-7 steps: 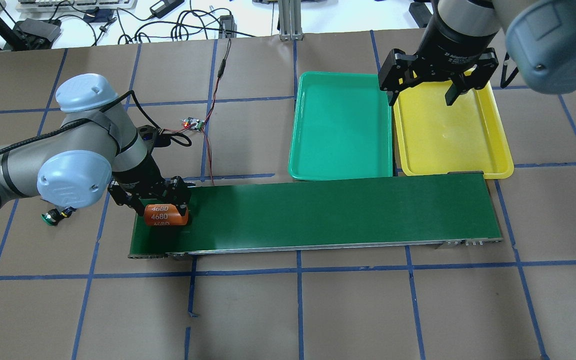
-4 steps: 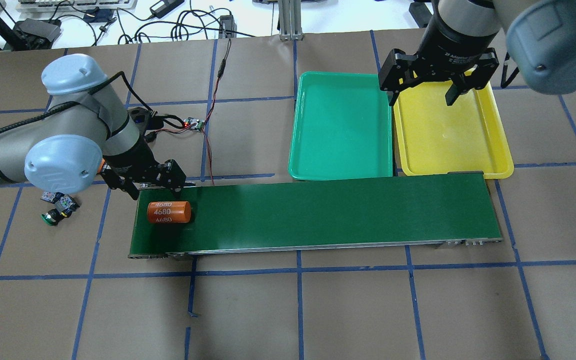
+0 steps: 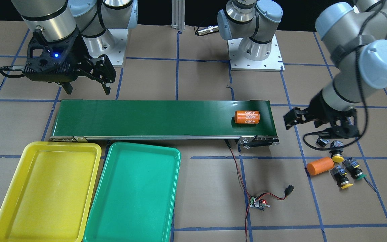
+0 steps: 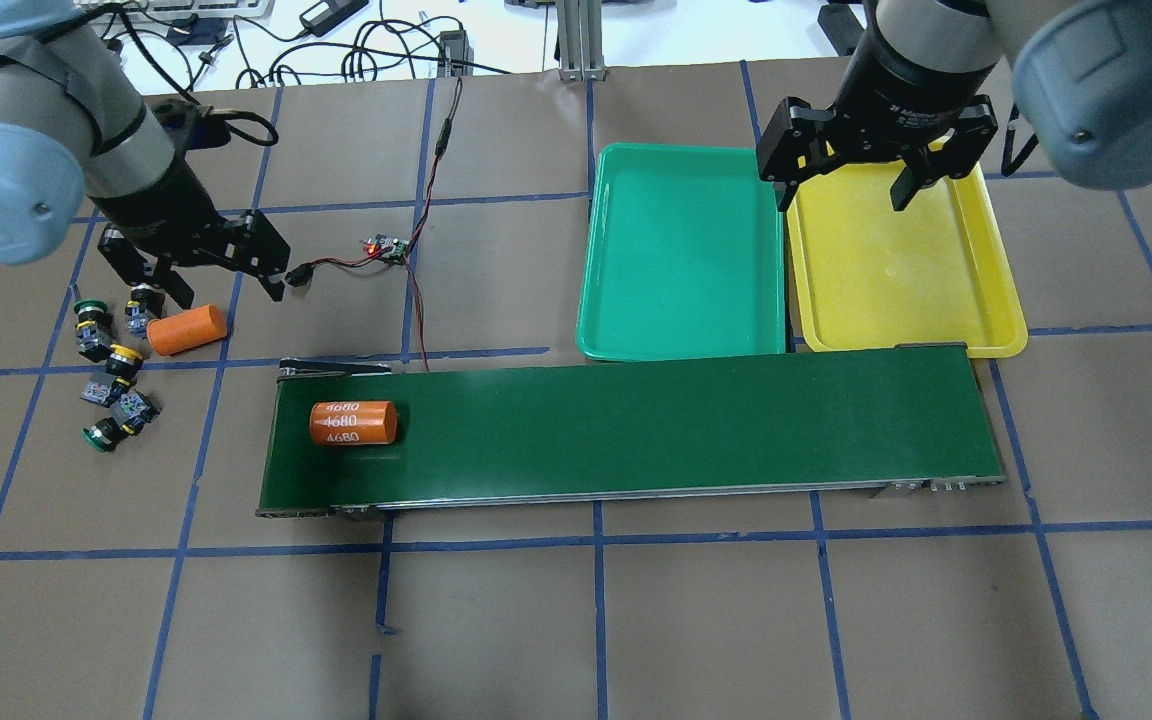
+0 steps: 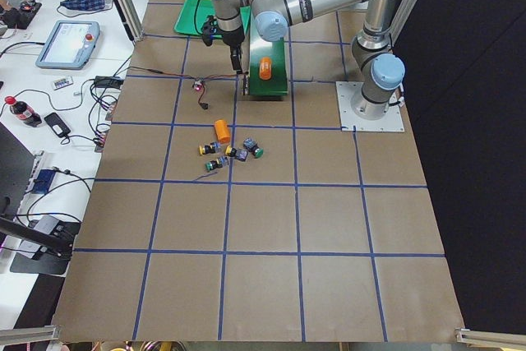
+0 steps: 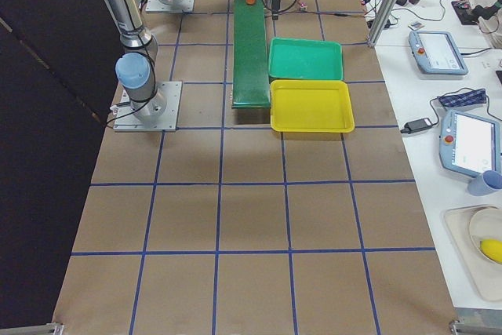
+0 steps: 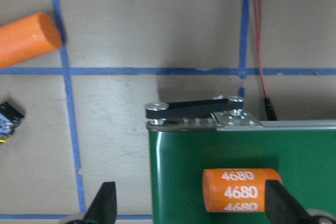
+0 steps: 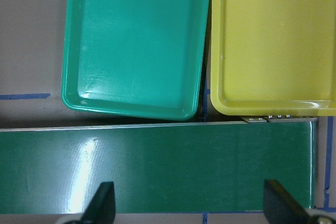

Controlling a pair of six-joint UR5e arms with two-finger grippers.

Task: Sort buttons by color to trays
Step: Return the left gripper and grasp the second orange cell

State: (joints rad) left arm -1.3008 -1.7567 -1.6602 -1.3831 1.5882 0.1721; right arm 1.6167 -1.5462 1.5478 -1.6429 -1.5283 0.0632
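At far left, all 4 buttons [image 4: 122, 358] are lying loose on the table, 0 sorted yet. L gripper [image 4: 229, 290] is hovering just beside them, jaws wide, nothing held. 4680 cyl [image 4: 353, 423] is sitting on the belt [image 4: 686, 420]. Green tray [image 4: 681, 250] and yellow tray [image 4: 896, 270] are sitting empty. R gripper [image 4: 842, 200] is hovering near them, wide apart, empty.

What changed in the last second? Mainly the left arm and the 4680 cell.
The left gripper let go of the 4680 cylinder, left it lying on the belt, and pulled back toward the buttons and the plain orange cylinder, jaws open. The 4680 cylinder crept slightly along the belt toward the tray end. The right gripper, green tray and yellow tray stayed put.
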